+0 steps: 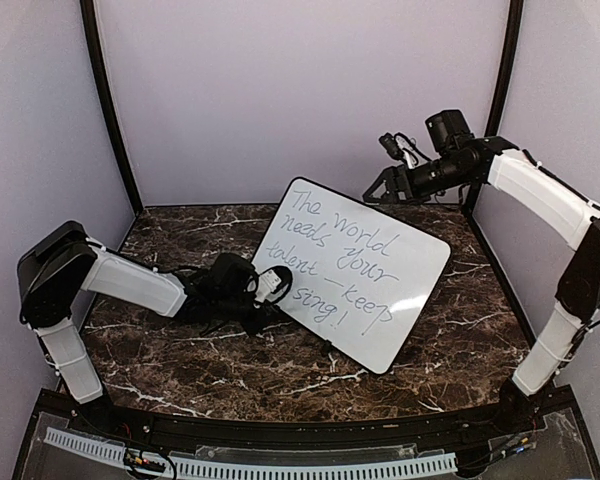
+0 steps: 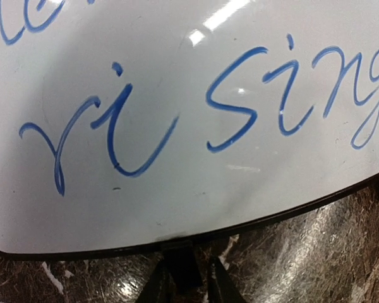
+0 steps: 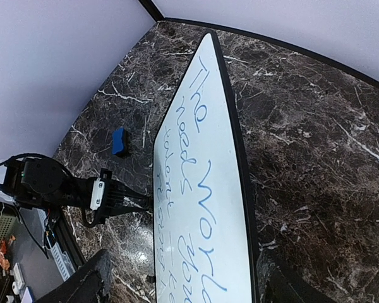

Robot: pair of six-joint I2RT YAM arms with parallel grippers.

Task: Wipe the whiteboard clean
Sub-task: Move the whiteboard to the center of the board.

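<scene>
The whiteboard (image 1: 380, 290) lies at an angle in the middle of the marble table, covered with blue handwriting. It fills the left wrist view (image 2: 177, 63) and runs down the right wrist view (image 3: 202, 208). My left gripper (image 1: 277, 291) is at the board's left edge, its fingers partly open at a small black tab on the edge (image 2: 182, 262). The left gripper also shows in the right wrist view (image 3: 138, 199). My right gripper (image 1: 382, 187) is open and empty, held high over the back right, its fingers (image 3: 82, 284) spread above the board. A blue eraser block (image 3: 119, 141) lies left of the board.
The dark marble table (image 1: 450, 350) is enclosed by pale walls with black corner posts (image 1: 110, 110). Black cables (image 1: 180, 272) trail along the left arm. The eraser does not show in the top view. A second small black tab (image 3: 150, 278) sits on the board's edge.
</scene>
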